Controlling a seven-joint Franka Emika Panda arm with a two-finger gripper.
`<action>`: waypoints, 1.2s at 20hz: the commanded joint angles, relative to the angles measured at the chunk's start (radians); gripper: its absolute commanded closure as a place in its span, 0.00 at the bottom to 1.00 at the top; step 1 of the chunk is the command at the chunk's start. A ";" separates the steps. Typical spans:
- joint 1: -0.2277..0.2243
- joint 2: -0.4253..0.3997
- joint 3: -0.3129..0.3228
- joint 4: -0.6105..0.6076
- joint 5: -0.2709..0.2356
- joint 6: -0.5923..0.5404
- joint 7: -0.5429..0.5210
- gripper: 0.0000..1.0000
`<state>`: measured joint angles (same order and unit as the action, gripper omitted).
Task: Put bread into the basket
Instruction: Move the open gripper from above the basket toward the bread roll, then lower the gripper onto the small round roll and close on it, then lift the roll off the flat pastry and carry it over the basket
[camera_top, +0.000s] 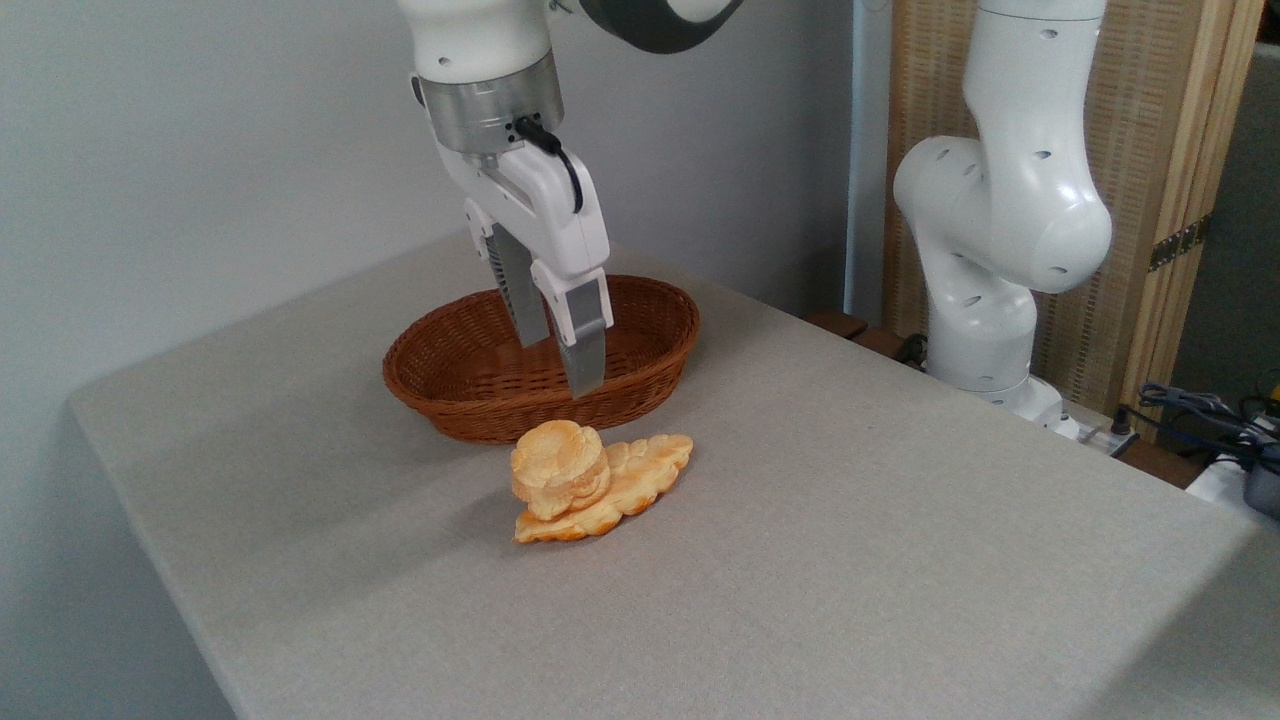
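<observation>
Bread (558, 468), a small round golden bun with scalloped edges, is seen near the middle of the grey table (850, 520), resting on top of the left end of a longer flat braided bread (640, 480), which reaches out from under it towards 2 o'clock. At 12 o'clock from the bun, just beside it, an oval reddish-brown wicker basket (450, 400) is set on the cloth, and nothing is seen in the part of its interior that is visible. The gripper (562, 365) is held above the table in front of the basket, at 12 o'clock from the bun and clear of it, with its fingers pointed down. The jaws are fully open and nothing is held between them. A second white robot arm is mounted at 3 o'clock, at the table's far right edge, beside a wooden screen (1170, 150).
</observation>
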<state>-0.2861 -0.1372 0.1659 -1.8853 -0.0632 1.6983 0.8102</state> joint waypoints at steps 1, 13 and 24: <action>-0.002 -0.002 0.011 -0.063 0.013 0.113 0.017 0.00; -0.015 0.062 0.007 -0.144 0.014 0.236 0.018 0.00; -0.016 0.082 0.003 -0.144 0.016 0.236 0.020 0.31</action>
<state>-0.2950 -0.0536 0.1652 -2.0248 -0.0632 1.9148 0.8177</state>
